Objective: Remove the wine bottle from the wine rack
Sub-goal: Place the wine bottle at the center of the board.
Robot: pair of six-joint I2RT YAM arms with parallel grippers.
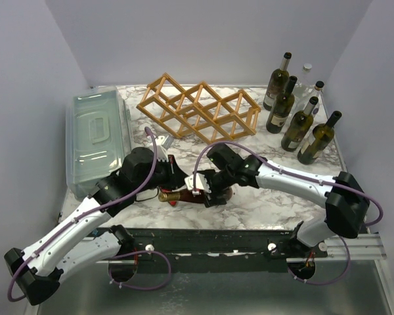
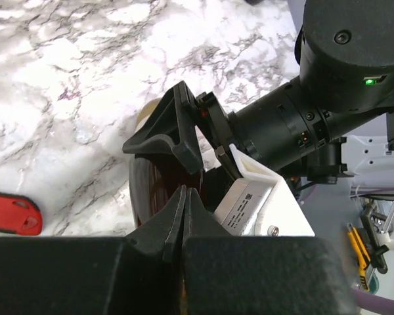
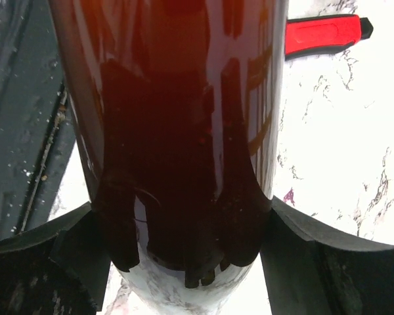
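Wine bottle (image 3: pixel 177 131), one, gripped by right fingers (image 3: pixel 46 262); left fingers (image 2: pixel 161 226) closed; one wine rack (image 1: pixel 201 107).

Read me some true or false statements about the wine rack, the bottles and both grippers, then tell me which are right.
1. The wine rack has a bottle in it. False: its cells are all empty.
2. The right gripper is closed around a dark wine bottle. True.
3. The left gripper is open. False: its fingers are shut together, holding nothing.
4. Several other bottles stand upright at the far right corner of the table. True.
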